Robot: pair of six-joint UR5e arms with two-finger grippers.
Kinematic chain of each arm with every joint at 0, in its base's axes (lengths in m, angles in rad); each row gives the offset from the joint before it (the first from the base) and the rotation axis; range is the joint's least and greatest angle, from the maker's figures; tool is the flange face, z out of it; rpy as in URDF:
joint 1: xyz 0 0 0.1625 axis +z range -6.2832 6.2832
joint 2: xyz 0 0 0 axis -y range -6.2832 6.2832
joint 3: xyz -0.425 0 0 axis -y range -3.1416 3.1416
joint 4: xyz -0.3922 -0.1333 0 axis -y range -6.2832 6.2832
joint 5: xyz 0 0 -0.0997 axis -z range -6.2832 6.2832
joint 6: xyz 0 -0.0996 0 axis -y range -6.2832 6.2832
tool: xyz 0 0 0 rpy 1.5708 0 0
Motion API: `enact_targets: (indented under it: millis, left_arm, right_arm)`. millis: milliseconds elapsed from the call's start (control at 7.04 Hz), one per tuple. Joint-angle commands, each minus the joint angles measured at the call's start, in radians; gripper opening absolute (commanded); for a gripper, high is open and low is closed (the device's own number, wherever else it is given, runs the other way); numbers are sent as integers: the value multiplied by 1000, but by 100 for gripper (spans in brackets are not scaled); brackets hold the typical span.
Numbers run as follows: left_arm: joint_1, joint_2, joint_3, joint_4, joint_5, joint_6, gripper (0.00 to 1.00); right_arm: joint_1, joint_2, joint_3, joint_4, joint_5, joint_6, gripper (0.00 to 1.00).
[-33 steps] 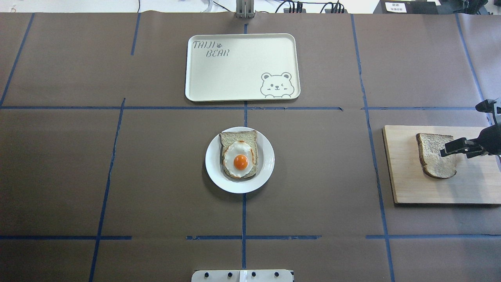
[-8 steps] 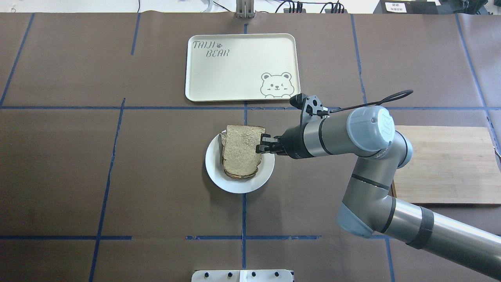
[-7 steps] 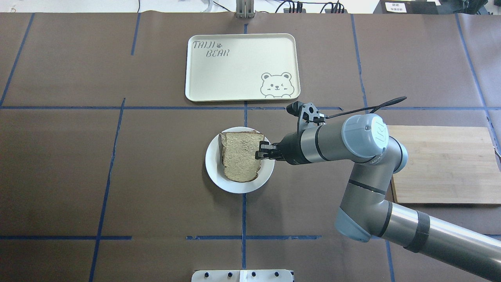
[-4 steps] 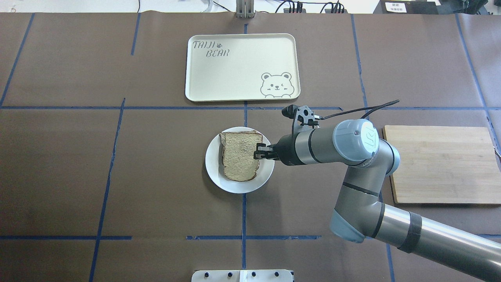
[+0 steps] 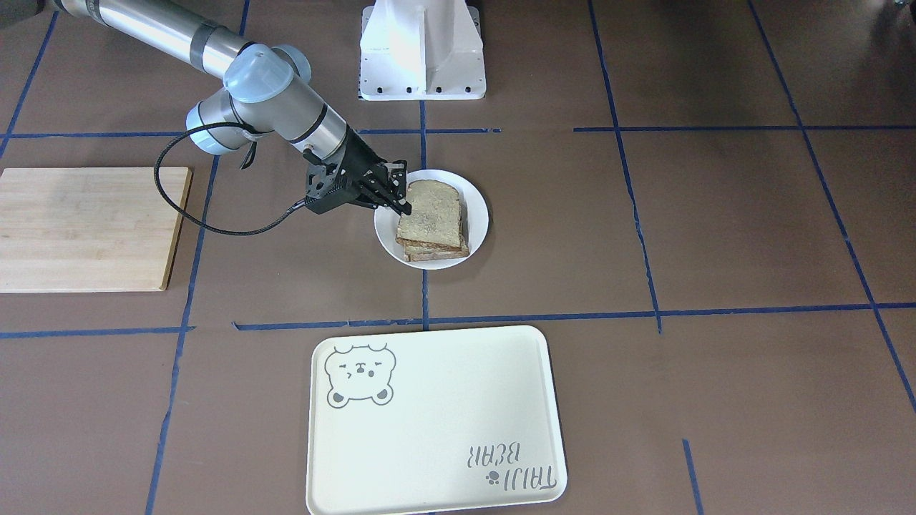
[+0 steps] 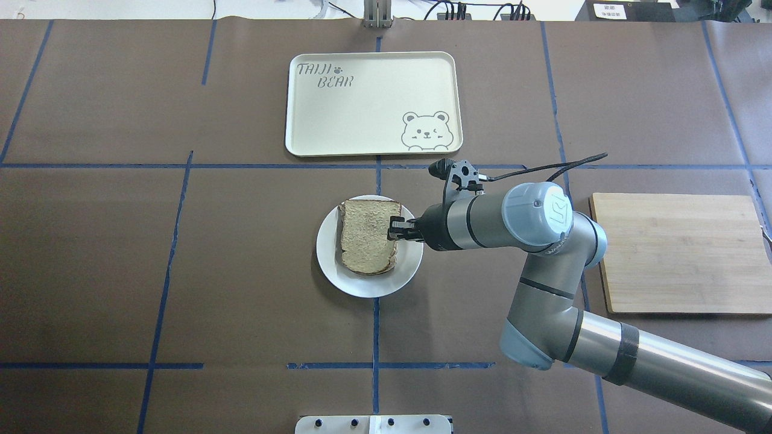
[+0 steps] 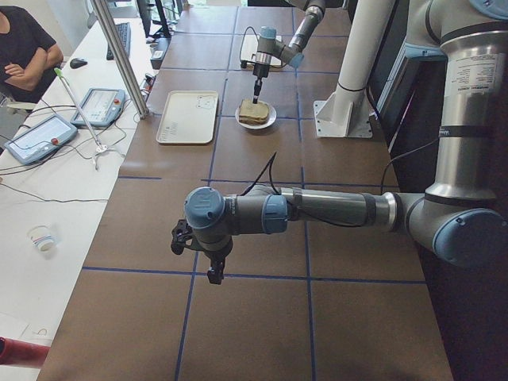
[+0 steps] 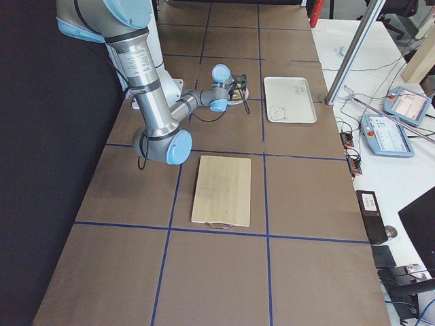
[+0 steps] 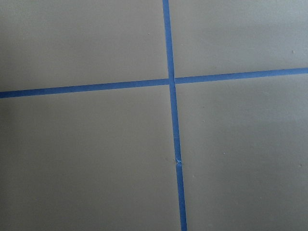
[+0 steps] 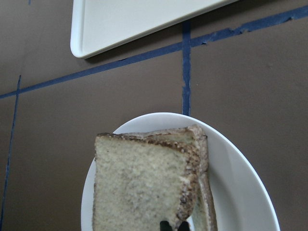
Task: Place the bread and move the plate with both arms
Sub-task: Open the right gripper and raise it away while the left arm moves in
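The bread (image 6: pixel 365 238) lies on top of the egg toast on the white plate (image 6: pixel 362 286) at the table's middle; the egg is hidden. The bread also shows in the front view (image 5: pixel 429 214) and in the right wrist view (image 10: pixel 139 187), with the lower slice's crust (image 10: pixel 204 159) peeking out. My right gripper (image 6: pixel 395 230) is at the bread's right edge, shut on that edge; its tips pinch the crust in the right wrist view (image 10: pixel 173 225). My left gripper (image 7: pixel 213 274) hangs high over bare table far to the left, seen only in the exterior left view; I cannot tell its state.
The cream bear tray (image 6: pixel 362 102) lies beyond the plate. A wooden board (image 6: pixel 681 253) lies bare at the right. The white pedestal base (image 5: pixel 422 50) stands at the robot's side. A black cable (image 6: pixel 543 169) trails from the right wrist.
My right arm has carried the bread from the wooden board to the plate and lowered it onto the egg toast. In the last second the bread settled flatter.
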Motion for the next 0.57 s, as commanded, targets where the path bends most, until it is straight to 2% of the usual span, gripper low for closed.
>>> enact_targets:
  millis: [0, 142, 284, 426]
  left_arm:
    - [0, 0, -3, -1, 0, -1, 100]
    - [0, 0, -4, 0, 0, -1, 100]
    - [0, -1, -6, 0, -2, -1, 100]
    - [0, -1, -6, 0, -2, -1, 100]
  right_arm:
    - [0, 13, -13, 1, -3, 6, 61]
    - [0, 11, -13, 2, -3, 4, 94]
    - [3, 13, -11, 5, -2, 12, 100]
    - [35, 11, -2, 4, 10, 12, 100]
